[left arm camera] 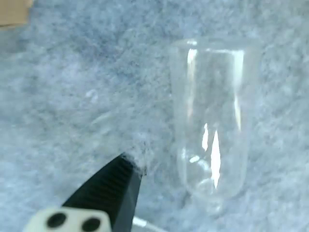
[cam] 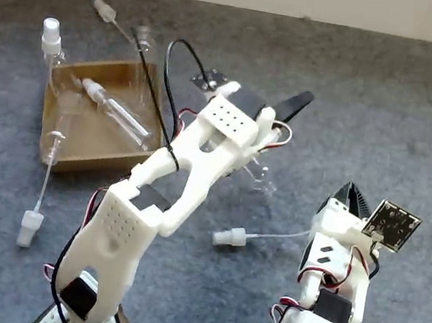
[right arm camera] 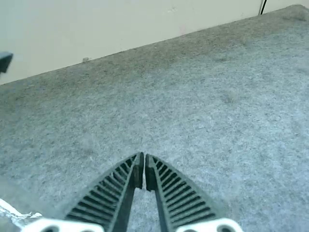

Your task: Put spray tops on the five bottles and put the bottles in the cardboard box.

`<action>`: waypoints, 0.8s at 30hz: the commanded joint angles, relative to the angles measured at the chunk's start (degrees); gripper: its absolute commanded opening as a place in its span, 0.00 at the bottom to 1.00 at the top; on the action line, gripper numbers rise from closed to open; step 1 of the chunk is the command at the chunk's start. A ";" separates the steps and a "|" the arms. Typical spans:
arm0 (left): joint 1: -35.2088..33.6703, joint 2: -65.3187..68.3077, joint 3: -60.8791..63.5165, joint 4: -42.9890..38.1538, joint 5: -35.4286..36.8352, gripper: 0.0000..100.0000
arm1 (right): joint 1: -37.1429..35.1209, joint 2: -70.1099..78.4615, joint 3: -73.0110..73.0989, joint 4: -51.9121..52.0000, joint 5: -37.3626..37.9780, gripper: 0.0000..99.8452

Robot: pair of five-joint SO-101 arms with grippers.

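Note:
A clear, topless bottle [left arm camera: 212,121] lies on the grey carpet under my left gripper [cam: 279,138], which hangs open over it; one black finger [left arm camera: 126,166] is beside the glass without touching it, and the other finger [cam: 297,104] is swung wide. In the high view the same bottle [cam: 260,175] shows just below the gripper. A white spray top [cam: 230,237] with its thin tube lies between the two arms. The cardboard box [cam: 92,163] at the left holds a capped bottle [cam: 115,110] lying flat. My right gripper [right arm camera: 144,171] is shut and empty, low at the right [cam: 352,197].
A bottle with a white top [cam: 51,36] is at the box's far left corner. Another spray top [cam: 30,226] lies in front of the box, its tube leaning on the wall. Beyond the box lie a further top [cam: 104,10] and a clear bottle [cam: 142,36].

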 commanded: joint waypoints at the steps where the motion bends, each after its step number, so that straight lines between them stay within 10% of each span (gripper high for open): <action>1: 0.84 -0.75 -9.54 9.58 -8.97 0.94 | -0.66 -0.40 6.64 0.31 -0.18 0.01; 24: -1.89 -14.02 13.58 11.08 -42.55 0.93 | -0.66 -0.40 6.64 0.31 -0.18 0.01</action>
